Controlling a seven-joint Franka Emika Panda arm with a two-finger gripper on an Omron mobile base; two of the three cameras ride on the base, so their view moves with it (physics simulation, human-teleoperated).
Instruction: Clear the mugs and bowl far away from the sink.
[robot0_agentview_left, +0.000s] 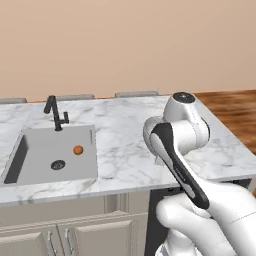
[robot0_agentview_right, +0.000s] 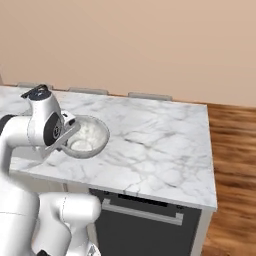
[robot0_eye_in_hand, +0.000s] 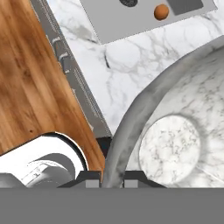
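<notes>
- Hand view: the gripper (robot0_eye_in_hand: 111, 183) pinches the bowl (robot0_eye_in_hand: 175, 131) by its rim, one dark finger (robot0_eye_in_hand: 92, 179) outside the wall and the other inside, the jaws narrow around the thin edge.
- The bowl's marbled inside spreads up and to the right of the fingers, its flat round bottom just beside the inner finger.
- Beyond the bowl's rim, further from the hand, lies the marble counter (robot0_eye_in_hand: 113, 61), and past that the grey sink (robot0_eye_in_hand: 131, 22), at the top of this view.
- A small orange ball (robot0_eye_in_hand: 161, 12) sits in the sink, near the dark drain (robot0_eye_in_hand: 128, 2) at the top edge.
- To the left of the fingers runs the counter's front edge, with wood floor (robot0_eye_in_hand: 30, 78) below it.
- Right base view: the bowl (robot0_agentview_right: 88, 136) is at the hand, which hides part of its near rim, over the left part of the counter (robot0_agentview_right: 160, 145); whether it touches the counter cannot be told.
- Left base view: the sink (robot0_agentview_left: 55, 150) is well to the left of the arm, with the black tap (robot0_agentview_left: 56, 113) at its back edge and the ball (robot0_agentview_left: 78, 149) inside, just right of the drain (robot0_agentview_left: 58, 164).
</notes>
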